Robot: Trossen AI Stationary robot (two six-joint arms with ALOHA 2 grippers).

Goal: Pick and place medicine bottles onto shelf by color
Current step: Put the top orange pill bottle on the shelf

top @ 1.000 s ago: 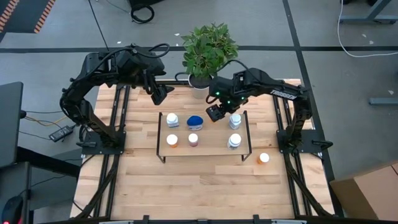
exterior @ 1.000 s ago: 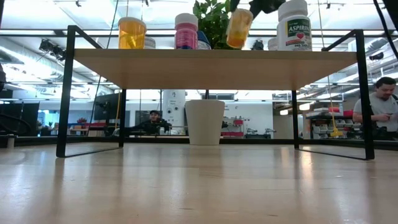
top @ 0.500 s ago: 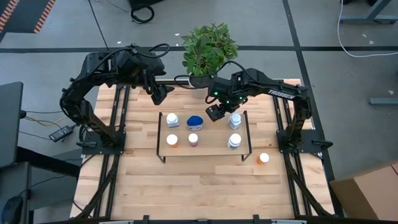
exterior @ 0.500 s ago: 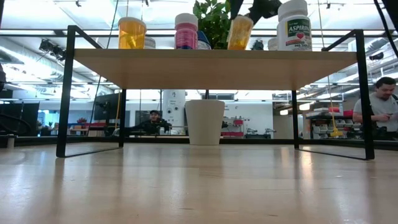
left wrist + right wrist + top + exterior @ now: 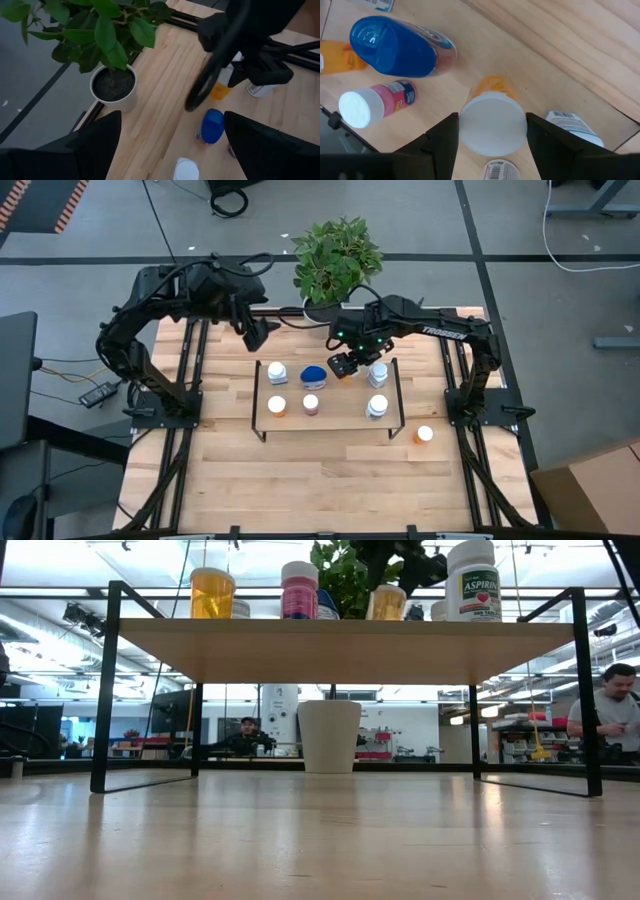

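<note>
orange bottle (image 5: 492, 122) sits between the right gripper's (image 5: 342, 364) fingers, white cap toward the wrist cam, centre of that frame; in the low view it's upper centre, base at or just above the shelf (image 5: 340, 637) top, can't tell if it's touching. jaws clamp the cap so the body hangs upright for a clean set-down. slot is between the blue bottle (image 5: 314, 373) and a white bottle (image 5: 378, 374) in the back row. another orange bottle (image 5: 277, 405) stands front left, so grouping looks loose. one orange bottle (image 5: 425, 434) waits off the shelf, lower right in the high view. left gripper (image 5: 256, 332) parked upper left, fingers wide, empty.
</note>
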